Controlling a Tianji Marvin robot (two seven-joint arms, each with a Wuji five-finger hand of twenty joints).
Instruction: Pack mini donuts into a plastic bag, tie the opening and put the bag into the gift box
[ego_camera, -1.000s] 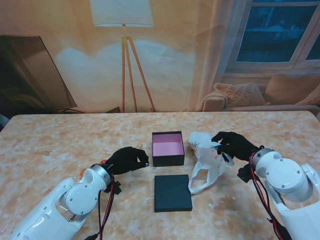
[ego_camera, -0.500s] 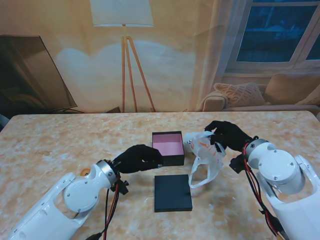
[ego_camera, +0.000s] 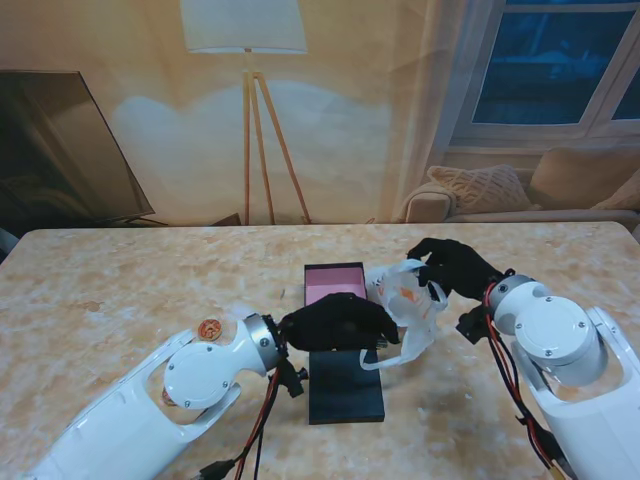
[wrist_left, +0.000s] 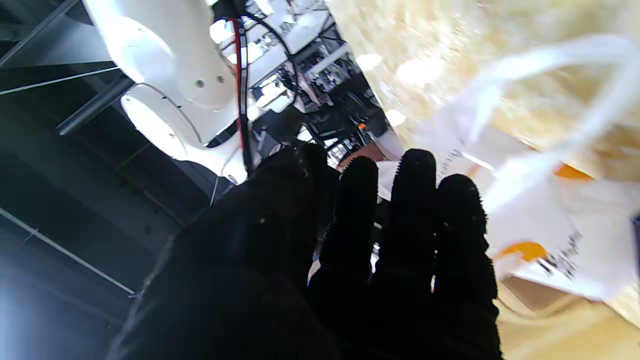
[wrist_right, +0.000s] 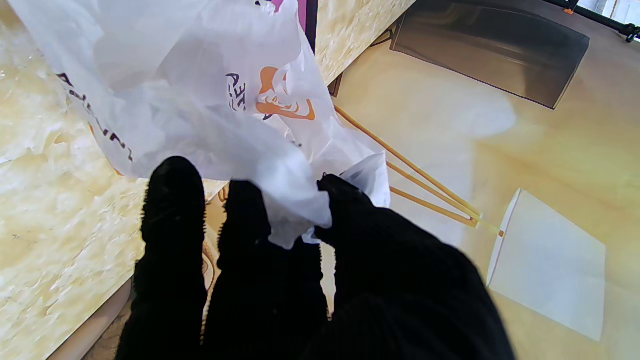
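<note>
My right hand is shut on the top edge of a white plastic bag with orange print, holding it up just right of the gift box. The box is black with a pink inside and stands open. My left hand hovers over the box's near edge, its fingers close together and pointing at the plastic bag. A bag handle loops down beside those fingers. What the left palm may hold is hidden. A small round orange thing, perhaps a mini donut, shows by my left forearm.
The black box lid lies flat on the table nearer to me than the box, partly under my left wrist. The marbled table top stretches wide to the left. A lamp, a sofa and a window stand beyond the far edge.
My left hand has swept right from the table's left part to the box's near edge, up against the bag. The right hand has lifted the bag a little and shifted it toward the box.
</note>
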